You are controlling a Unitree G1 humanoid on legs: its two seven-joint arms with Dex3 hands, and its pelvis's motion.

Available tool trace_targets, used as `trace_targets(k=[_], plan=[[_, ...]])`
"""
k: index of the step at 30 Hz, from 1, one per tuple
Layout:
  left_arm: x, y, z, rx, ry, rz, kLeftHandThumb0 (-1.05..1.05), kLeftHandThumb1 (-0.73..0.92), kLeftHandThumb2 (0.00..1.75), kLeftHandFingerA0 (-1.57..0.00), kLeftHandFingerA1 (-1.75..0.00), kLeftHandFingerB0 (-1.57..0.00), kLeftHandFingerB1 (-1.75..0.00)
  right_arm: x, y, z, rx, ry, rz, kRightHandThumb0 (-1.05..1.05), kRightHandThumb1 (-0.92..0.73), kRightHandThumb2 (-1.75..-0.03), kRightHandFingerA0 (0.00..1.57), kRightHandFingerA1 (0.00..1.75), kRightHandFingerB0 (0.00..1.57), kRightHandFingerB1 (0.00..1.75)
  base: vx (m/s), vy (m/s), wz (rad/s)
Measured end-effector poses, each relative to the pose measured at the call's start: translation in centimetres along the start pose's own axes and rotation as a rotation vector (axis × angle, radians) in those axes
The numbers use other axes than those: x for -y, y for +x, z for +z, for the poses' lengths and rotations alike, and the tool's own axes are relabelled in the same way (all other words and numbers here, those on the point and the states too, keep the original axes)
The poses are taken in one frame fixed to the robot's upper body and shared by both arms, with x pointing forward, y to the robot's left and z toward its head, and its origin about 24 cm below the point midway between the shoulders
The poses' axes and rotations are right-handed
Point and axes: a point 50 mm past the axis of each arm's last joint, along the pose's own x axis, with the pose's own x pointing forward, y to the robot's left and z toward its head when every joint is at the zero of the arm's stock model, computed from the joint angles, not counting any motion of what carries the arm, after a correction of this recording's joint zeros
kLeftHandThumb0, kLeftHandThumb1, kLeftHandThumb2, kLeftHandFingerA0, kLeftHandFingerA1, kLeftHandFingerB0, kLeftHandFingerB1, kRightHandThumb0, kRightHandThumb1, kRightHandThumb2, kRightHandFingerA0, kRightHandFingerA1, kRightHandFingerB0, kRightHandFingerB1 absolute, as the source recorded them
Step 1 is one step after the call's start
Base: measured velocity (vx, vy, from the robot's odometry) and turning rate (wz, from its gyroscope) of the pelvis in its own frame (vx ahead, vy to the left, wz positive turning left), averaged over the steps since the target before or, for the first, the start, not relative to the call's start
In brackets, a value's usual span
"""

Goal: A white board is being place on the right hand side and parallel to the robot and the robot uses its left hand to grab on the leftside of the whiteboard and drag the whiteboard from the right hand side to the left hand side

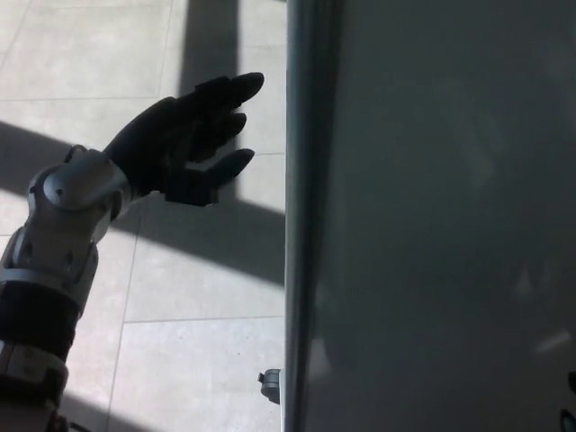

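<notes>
The whiteboard [441,225] fills the right half of the head view, a large grey-green panel standing upright, its surface in shade with a few faint pale reflections. Its left edge is a rounded metal frame [299,216] that runs straight from the top of the picture to the bottom, near the middle. At the foot of that frame, low in the picture, a small dark caster or bracket [269,387] sticks out to the left.

The left hand [184,139] hangs in the air to the left of the frame, near it but not touching. It is empty, with the two thick fingers [236,88] stretched toward the board's edge and the thumb [225,166] spread below them, so the hand is open. Its silver wrist and forearm [63,225] come up from the lower left corner.

Under them lies a floor [180,360] of pale square tiles, crossed by broad dark bands of shadow and bright sunlit patches. No container shows anywhere. The right hand is out of sight but for its dark fingertips at the lower right edge.
</notes>
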Motion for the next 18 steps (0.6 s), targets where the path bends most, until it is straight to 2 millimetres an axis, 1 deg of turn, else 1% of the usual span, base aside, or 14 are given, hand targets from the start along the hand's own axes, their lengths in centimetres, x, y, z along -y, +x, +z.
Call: trace_targets(k=[5, 11, 12, 16, 17, 18], plan=[[0.8, 0.9, 0.7, 0.023, -0.012, -0.040, -0.95, 0.59, 0.97, 0.00, -0.02, 0.00, 0.00, -0.2, 0.0, 0.0, 0.000, -0.016, 0.010, -0.62, -0.72, -0.89, 0.28, 0.46, 0.16, 0.40, 0.00, 0.000, 0.00], [1.5, 1.3, 0.8, 0.024, -0.009, -0.080, -0.95, 0.59, 0.97, 0.00, -0.01, 0.00, 0.00, 0.0, 0.0, 0.1, 0.004, 0.003, 0.004, -0.61, -0.74, -0.88, 0.26, 0.46, 0.14, 0.40, 0.00, 0.000, 0.00], [1.6, 1.3, 0.8, 0.024, -0.008, -0.083, -0.96, 0.60, 1.00, 0.00, -0.03, 0.00, 0.00, 0.0, 0.0, 0.1, 0.005, 0.006, 0.005, -0.63, -0.72, -0.88, 0.26, 0.45, 0.16, 0.40, 0.00, 0.000, 0.00], [1.9, 1.4, 0.9, 0.017, 0.015, -0.101, -0.97, 0.61, 1.00, 0.00, -0.03, 0.00, 0.00, 0.1, 0.1, 0.2, 0.009, 0.016, 0.007, -0.63, -0.72, -0.88, 0.25, 0.45, 0.15, 0.40, 0.00, 0.000, 0.00], [1.9, 1.4, 0.9, 0.015, 0.022, -0.104, -0.99, 0.65, 1.06, 0.00, -0.05, 0.00, 0.00, 0.1, 0.1, 0.2, 0.011, 0.018, 0.007, -0.57, -0.89, -0.65, 0.33, 0.37, 0.17, 0.29, 0.00, 0.000, 0.00], [2.0, 1.4, 1.0, 0.015, 0.030, -0.107, -0.99, 0.65, 1.06, 0.00, -0.05, 0.00, 0.00, 0.0, 0.1, 0.3, 0.012, 0.018, 0.009, -0.57, -0.89, -0.65, 0.33, 0.37, 0.17, 0.29, 0.00, 0.000, 0.00]])
